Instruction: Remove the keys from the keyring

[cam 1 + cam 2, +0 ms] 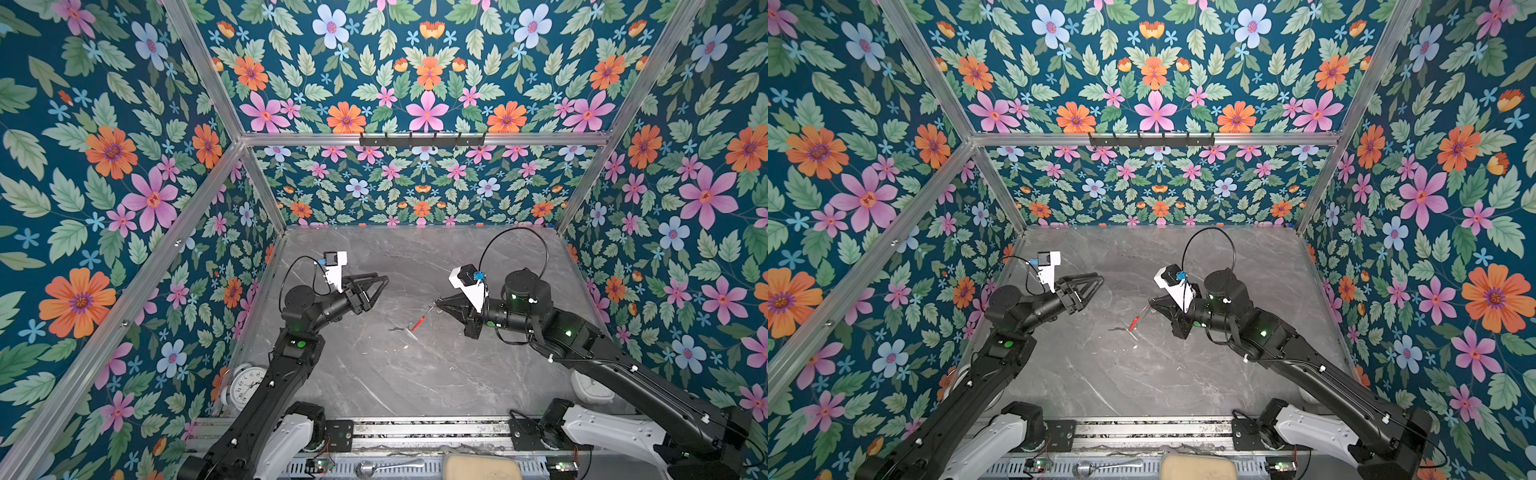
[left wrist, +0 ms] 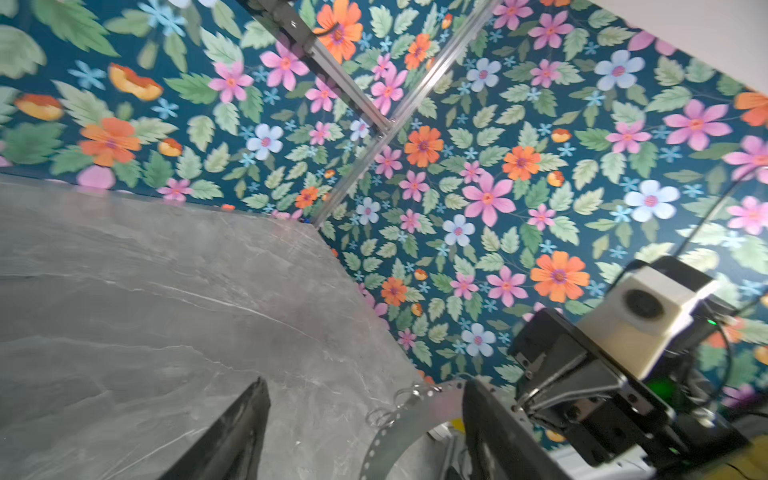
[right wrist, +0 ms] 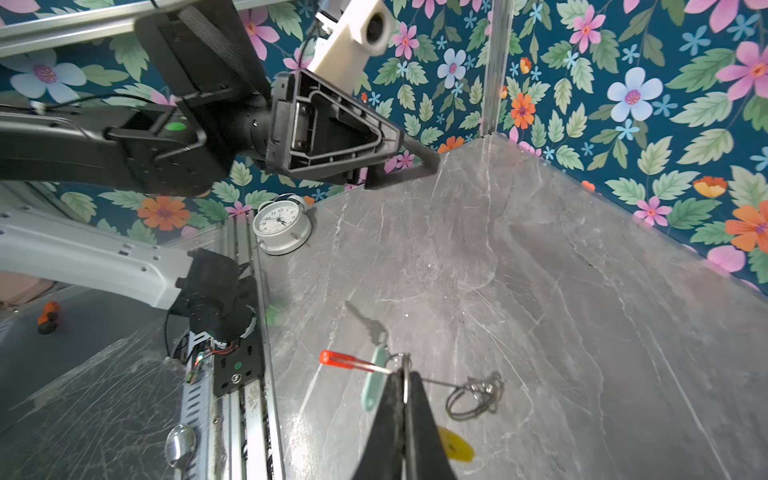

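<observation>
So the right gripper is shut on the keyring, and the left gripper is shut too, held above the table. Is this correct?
Not quite. The left gripper is open, not shut: the left wrist view shows its jaws standing wide apart. The rest holds: the right gripper is shut on the keyring, and the left gripper is held above the table.

**Large thin grey metal keyring** (image 1: 417, 323), held tilted and edge-on over the middle of the grey marbled tabletop (image 1: 415, 374). The shut right gripper (image 3: 401, 372) pinched its wire beside the red sleeve (image 3: 353, 360). Small split rings (image 3: 478, 392) were bunched at the far end. The silver key with a pale mint oval tag (image 3: 374, 380) hung by the sleeve. The second key's yellow plastic tag (image 3: 457, 449) was partly hidden.
</observation>
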Robot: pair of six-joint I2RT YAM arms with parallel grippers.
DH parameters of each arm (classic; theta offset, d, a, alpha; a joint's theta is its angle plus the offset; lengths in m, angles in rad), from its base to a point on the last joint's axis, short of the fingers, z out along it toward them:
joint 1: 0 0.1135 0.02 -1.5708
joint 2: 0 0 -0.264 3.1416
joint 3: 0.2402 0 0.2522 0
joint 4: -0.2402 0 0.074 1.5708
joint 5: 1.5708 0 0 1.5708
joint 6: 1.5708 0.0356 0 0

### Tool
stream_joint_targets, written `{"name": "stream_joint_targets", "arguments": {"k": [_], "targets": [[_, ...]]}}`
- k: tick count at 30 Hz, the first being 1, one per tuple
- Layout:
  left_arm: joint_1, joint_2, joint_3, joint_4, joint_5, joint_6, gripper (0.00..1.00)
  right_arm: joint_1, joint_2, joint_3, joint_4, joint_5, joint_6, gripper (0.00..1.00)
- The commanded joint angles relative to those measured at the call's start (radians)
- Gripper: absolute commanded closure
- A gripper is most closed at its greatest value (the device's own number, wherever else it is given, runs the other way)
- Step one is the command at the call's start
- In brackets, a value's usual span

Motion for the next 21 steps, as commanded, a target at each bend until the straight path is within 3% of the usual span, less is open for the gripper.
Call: {"name": "stream_joint_targets", "arguments": {"k": [1, 8, 15, 21], "targets": [[-0.033, 0.056, -0.009, 0.362, 0.164, -0.117, 0.29, -0.015, 0.013, 0.013, 0.007, -0.109, 0.005, 1.0], [-0.198, 0.149, 0.047, 0.354, 0.234, -0.03, 0.43, -0.042, 0.052, 0.037, 0.01, -0.251, 0.023, 1.0], [-0.244, 0.177, 0.065, 0.325, 0.246, 0.005, 0.61, -0.059, 0.08, 0.047, 0.038, -0.341, 0.059, 1.0], [-0.268, 0.191, 0.077, 0.298, 0.259, 0.03, 0.66, -0.067, 0.082, 0.044, 0.054, -0.359, 0.078, 1.0]]}}
